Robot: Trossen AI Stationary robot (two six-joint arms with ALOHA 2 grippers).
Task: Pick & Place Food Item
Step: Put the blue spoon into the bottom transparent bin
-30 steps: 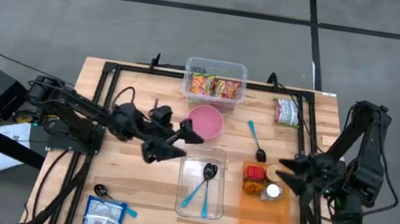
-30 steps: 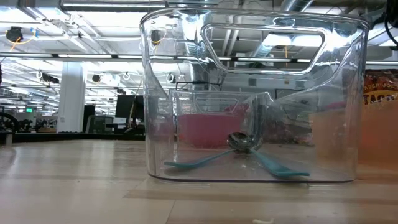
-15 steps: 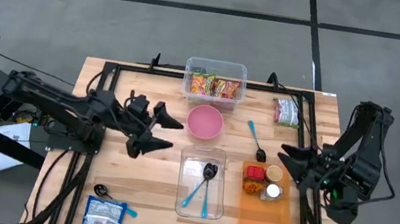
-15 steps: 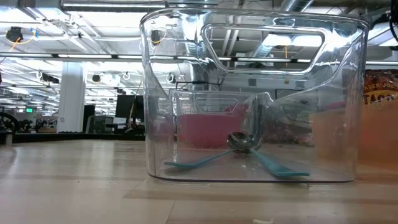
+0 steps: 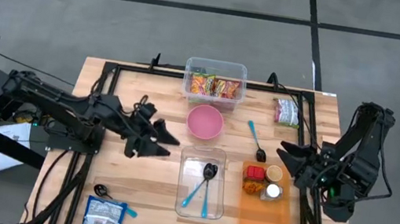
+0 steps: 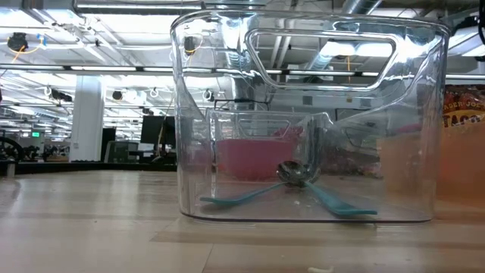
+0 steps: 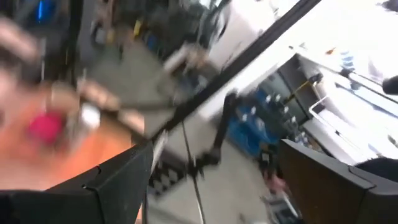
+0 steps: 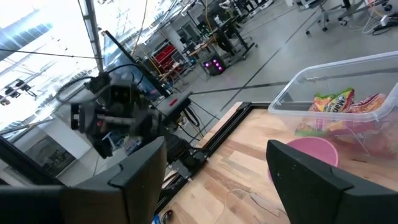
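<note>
While the low view shows the clear bin (image 6: 307,121), overhead both grippers — left (image 5: 166,141), right (image 5: 285,158) — hover open, empty.

You can read very little here. In the low view, a red-brown package (image 6: 464,106) at the right edge carries pale lettering cut off by the frame; only fragments such as "JO" and "AC" show, no full word. The printing on the snack packets in the clear bin (image 5: 214,87) and on the blue packet (image 5: 103,215) on your worktop is too small to read.
</note>
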